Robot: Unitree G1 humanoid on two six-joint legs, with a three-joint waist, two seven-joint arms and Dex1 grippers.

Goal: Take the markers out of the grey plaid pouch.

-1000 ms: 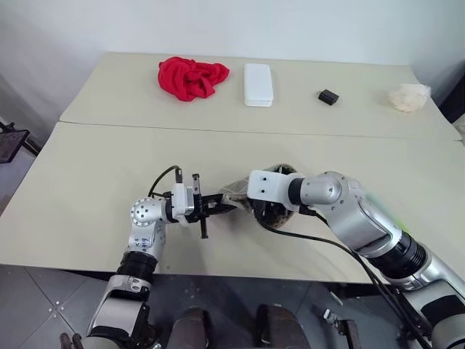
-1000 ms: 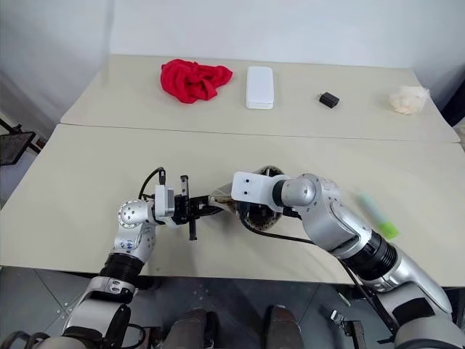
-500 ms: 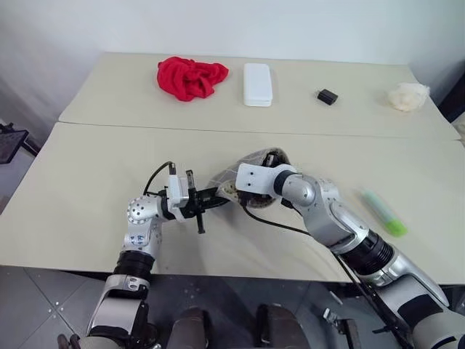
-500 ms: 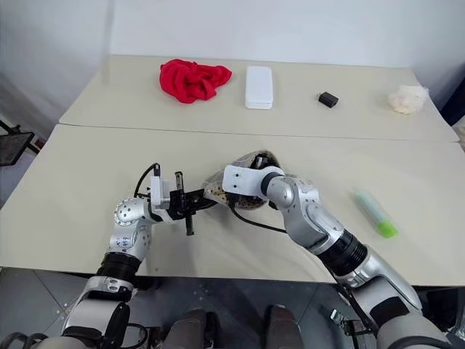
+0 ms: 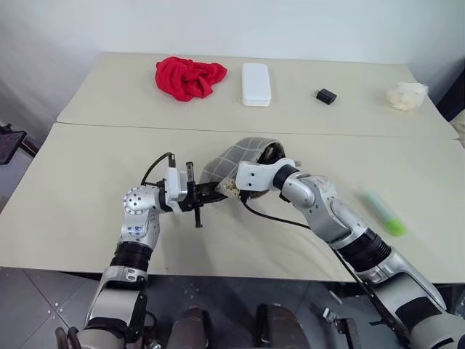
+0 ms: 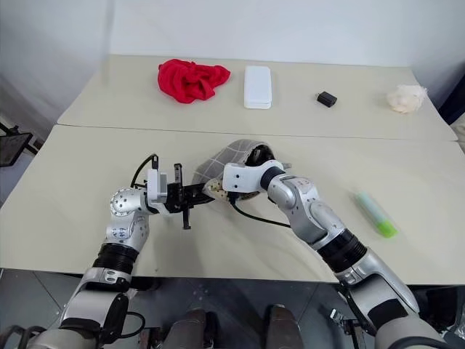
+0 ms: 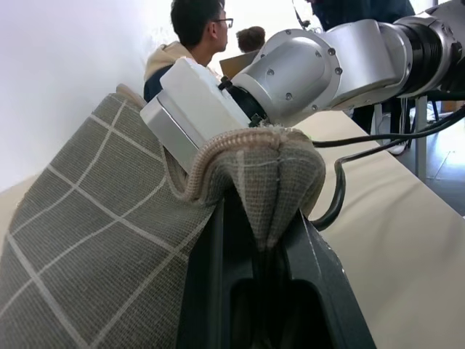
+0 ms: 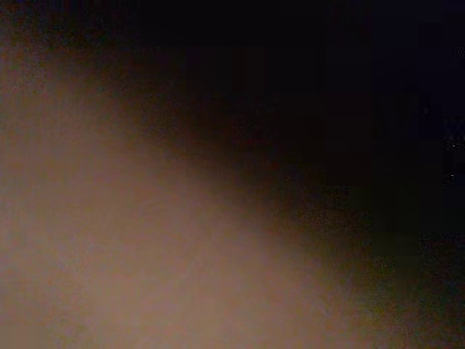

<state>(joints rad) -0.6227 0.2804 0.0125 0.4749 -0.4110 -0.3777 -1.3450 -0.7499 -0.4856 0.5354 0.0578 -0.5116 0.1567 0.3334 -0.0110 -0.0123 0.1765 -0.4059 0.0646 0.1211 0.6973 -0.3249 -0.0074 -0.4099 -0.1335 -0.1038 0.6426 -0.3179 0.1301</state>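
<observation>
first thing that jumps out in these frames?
The two arms meeting at the near table's middle: the left gripper is shut on the rim of the grey plaid pouch, holding it lifted, while the right gripper is pushed into its mouth. Next, the green marker lying loose on the table to the right. At the far table, the red cloth stands out.

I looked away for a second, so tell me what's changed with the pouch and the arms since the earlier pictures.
The grey plaid pouch now rises higher off the table, arched over the right tool, which is buried in its mouth. The right arm has stretched forward, uncovering the green marker. The left tool stays shut on the pouch's edge. The red cloth, white case and black block have not moved.
</observation>
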